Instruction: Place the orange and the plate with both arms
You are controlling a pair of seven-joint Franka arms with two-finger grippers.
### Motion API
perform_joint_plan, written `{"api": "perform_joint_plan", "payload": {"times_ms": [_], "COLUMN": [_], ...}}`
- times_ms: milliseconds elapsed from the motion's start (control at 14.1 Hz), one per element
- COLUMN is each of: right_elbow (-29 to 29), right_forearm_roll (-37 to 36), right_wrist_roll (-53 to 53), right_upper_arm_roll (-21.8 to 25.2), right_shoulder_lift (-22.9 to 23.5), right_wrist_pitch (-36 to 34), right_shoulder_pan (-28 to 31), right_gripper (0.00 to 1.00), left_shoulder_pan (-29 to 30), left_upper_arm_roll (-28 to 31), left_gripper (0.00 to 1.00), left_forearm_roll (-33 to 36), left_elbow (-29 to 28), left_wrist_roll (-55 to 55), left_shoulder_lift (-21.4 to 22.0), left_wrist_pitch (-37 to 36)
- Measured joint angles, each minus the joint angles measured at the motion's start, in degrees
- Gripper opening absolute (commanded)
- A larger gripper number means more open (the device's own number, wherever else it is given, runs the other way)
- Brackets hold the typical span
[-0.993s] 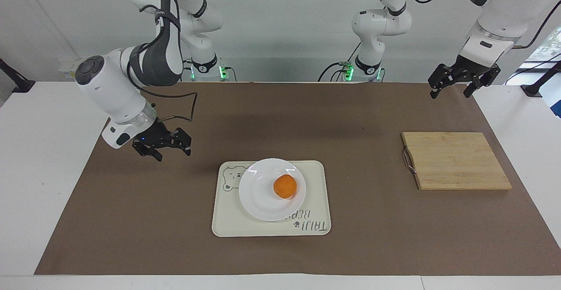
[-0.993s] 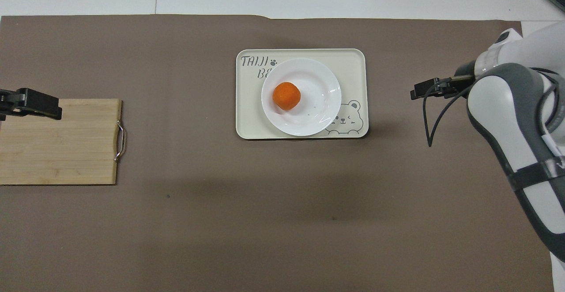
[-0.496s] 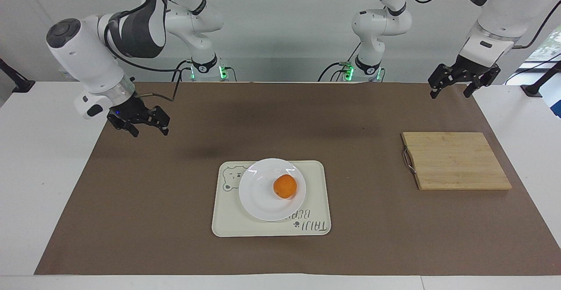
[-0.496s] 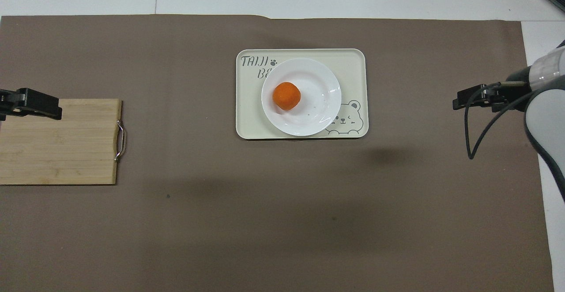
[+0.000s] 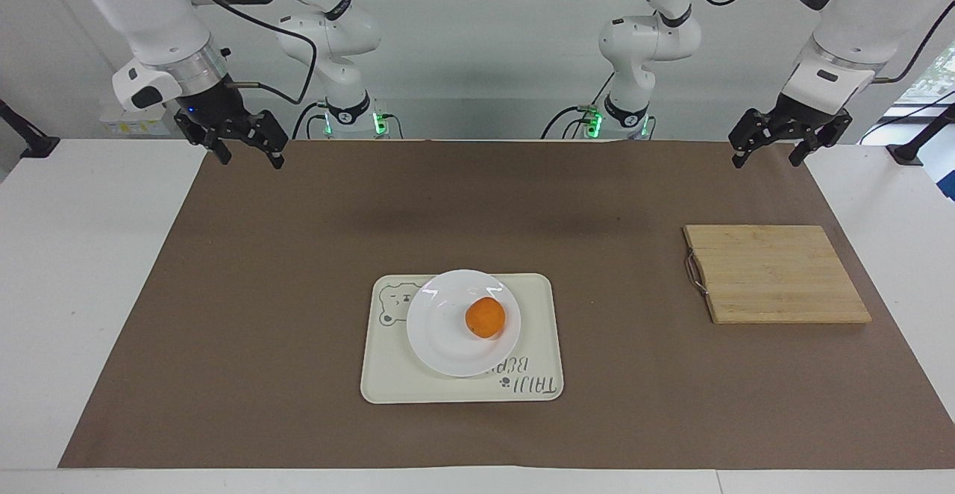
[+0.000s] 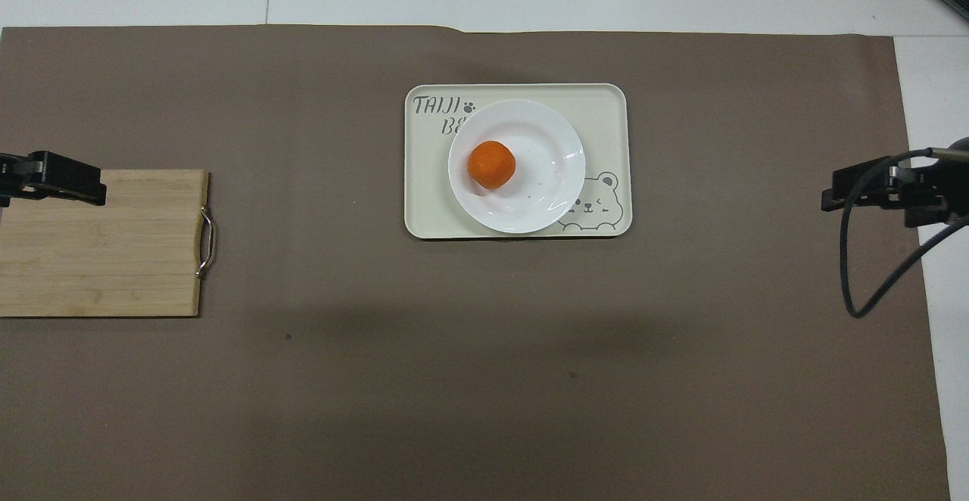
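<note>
The orange [image 5: 485,318] [image 6: 491,165] lies in the white plate [image 5: 440,333] [image 6: 546,183], off the plate's centre toward the left arm's end. The plate rests on a cream tray. My right gripper [image 5: 250,157] [image 6: 855,191] hangs open and empty, high over the brown mat's edge at the right arm's end, well away from the tray. Raised at the left arm's end, my left gripper [image 5: 766,158] [image 6: 53,187] is also open and empty, by the corner of the wooden board.
The cream tray [image 5: 388,383] [image 6: 606,107] with a bear drawing sits mid-table on the brown mat [image 5: 298,255]. A bamboo cutting board [image 5: 776,274] [image 6: 98,251] with a metal handle lies toward the left arm's end.
My right gripper has risen and drawn back from beside the tray toward the right arm's end of the table. The left arm, orange and plate have not moved.
</note>
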State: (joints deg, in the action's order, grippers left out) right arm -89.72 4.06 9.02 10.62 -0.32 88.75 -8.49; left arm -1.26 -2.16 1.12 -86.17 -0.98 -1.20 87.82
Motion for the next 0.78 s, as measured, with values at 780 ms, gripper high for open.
{"api": "perform_joint_plan", "payload": {"times_ms": [780], "right_elbow": [-1.51], "right_forearm_roll": [-3.25], "right_wrist_roll": [-13.36], "right_upper_arm_roll": [0.65], "right_shoulder_lift": [-2.04], "right_wrist_pitch": [-1.17], "right_shoulder_pan": [3.16], "right_gripper": [1.00], "left_shoulder_pan": [0.00], "left_upper_arm_roll": [0.00], "left_gripper": [1.00], "left_forearm_roll": [0.00], "left_elbow": [0.00], "left_wrist_roll": [-0.01], "left_shoulder_lift": [0.00], "left_wrist_pitch": [0.00]}}
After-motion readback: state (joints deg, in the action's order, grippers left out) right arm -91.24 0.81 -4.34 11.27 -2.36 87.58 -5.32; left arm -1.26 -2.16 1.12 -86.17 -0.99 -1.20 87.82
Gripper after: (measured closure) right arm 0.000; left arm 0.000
